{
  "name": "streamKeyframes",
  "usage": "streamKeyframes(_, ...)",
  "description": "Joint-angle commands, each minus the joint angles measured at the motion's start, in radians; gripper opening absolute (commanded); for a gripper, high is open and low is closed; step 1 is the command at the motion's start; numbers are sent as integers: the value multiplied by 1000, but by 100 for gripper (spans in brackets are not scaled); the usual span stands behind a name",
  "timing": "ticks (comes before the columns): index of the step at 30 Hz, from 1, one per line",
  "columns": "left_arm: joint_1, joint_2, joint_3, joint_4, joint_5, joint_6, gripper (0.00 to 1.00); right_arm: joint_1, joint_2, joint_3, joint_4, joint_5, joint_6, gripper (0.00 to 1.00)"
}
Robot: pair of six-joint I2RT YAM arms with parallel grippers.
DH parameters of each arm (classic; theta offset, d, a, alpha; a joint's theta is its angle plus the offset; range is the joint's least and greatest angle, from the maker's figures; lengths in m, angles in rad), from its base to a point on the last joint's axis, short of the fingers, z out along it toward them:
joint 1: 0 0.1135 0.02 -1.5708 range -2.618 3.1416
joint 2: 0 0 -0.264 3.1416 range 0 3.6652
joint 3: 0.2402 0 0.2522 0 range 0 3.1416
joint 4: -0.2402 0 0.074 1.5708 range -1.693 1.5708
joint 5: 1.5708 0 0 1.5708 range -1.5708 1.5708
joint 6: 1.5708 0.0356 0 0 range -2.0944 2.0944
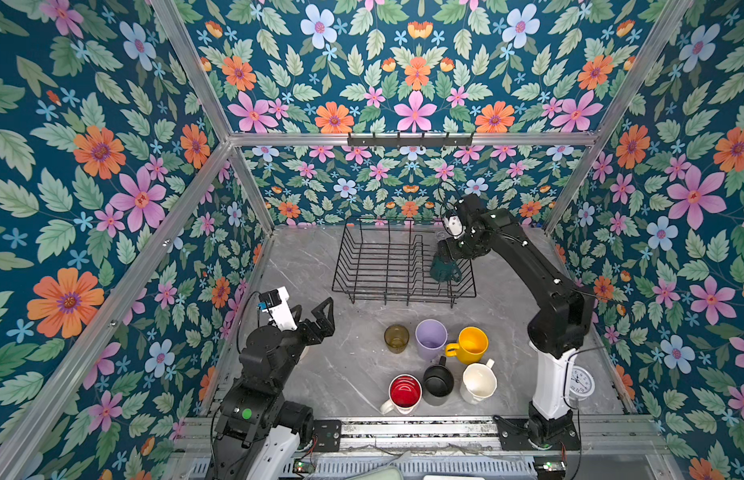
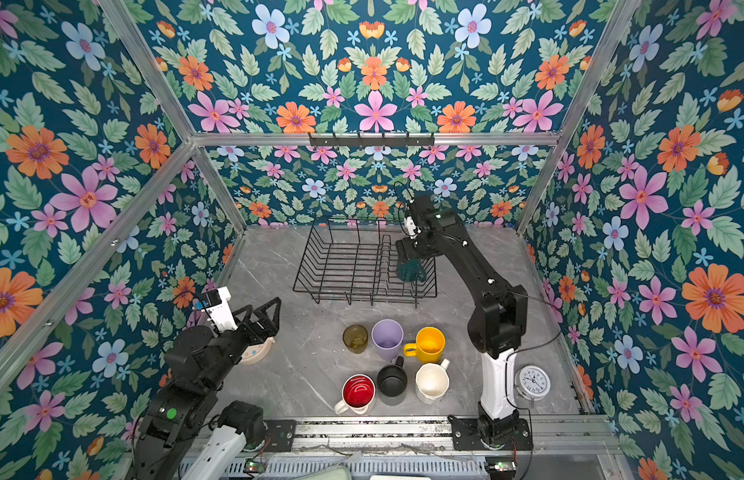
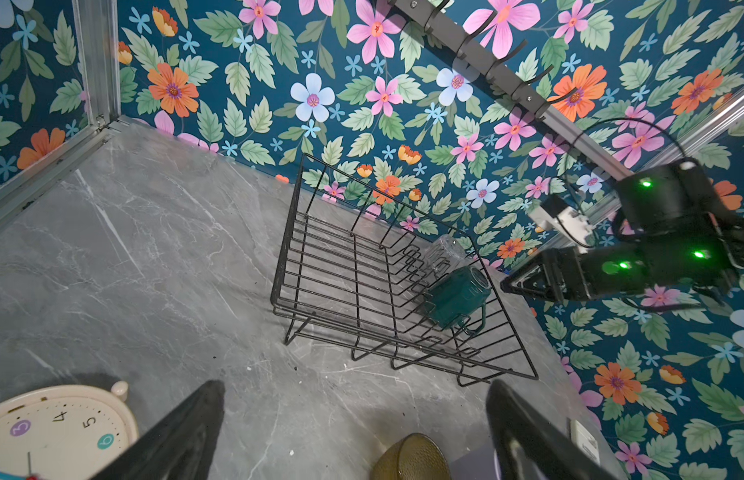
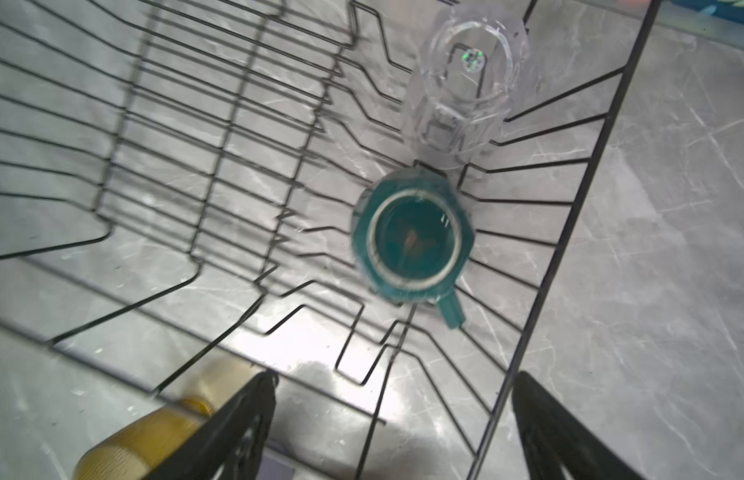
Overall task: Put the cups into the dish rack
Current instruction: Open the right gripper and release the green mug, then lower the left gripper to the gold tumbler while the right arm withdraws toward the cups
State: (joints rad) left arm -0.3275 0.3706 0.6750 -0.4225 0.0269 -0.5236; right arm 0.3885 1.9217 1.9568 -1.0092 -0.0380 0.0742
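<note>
The black wire dish rack [image 1: 374, 266] [image 2: 337, 266] stands at the back of the table. A dark green mug [image 1: 445, 271] [image 4: 412, 241] sits in its right end, with a clear glass [image 3: 445, 250] [image 4: 465, 79] just behind it. My right gripper [image 1: 444, 261] [image 4: 395, 386] hovers open right above the green mug, holding nothing. On the table in front stand an olive tumbler [image 1: 396, 338], a lilac tumbler [image 1: 431, 338], a yellow mug [image 1: 470, 344], a black mug [image 1: 438, 380], a cream mug [image 1: 479, 382] and a white red-lined mug [image 1: 404, 392]. My left gripper [image 1: 316, 312] [image 3: 353, 390] is open and empty, left of the cups.
A white round clock [image 2: 533, 382] stands by the right arm's base. A cream clock [image 3: 58, 428] [image 2: 258, 351] lies under my left gripper. A black hook rail [image 1: 409, 140] hangs on the back wall. Flowered walls close in the table on three sides.
</note>
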Motion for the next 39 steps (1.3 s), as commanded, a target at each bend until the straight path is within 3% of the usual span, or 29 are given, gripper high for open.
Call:
streamKeyframes(1, 2, 1, 11, 3, 2, -13, 99, 4, -144, -173, 155, -23, 67, 89)
streamKeyframes(11, 1, 63, 12, 25, 75, -48, 98, 49, -614, -635, 271, -28, 180, 88)
streamKeyframes(20, 0, 214, 64, 28, 381, -73, 82, 57, -885, -892, 355, -52, 263, 88)
streamKeyframes(25, -9, 286, 49, 27, 439, -108, 78, 56, -932, -944, 362, -59, 271, 88)
streamKeyframes(31, -105, 315, 50, -12, 355, -125, 76, 56, -910, -948, 366, -90, 274, 88)
streamKeyframes(39, -429, 442, 70, -58, 36, -163, 73, 61, -907, -950, 377, -97, 282, 88)
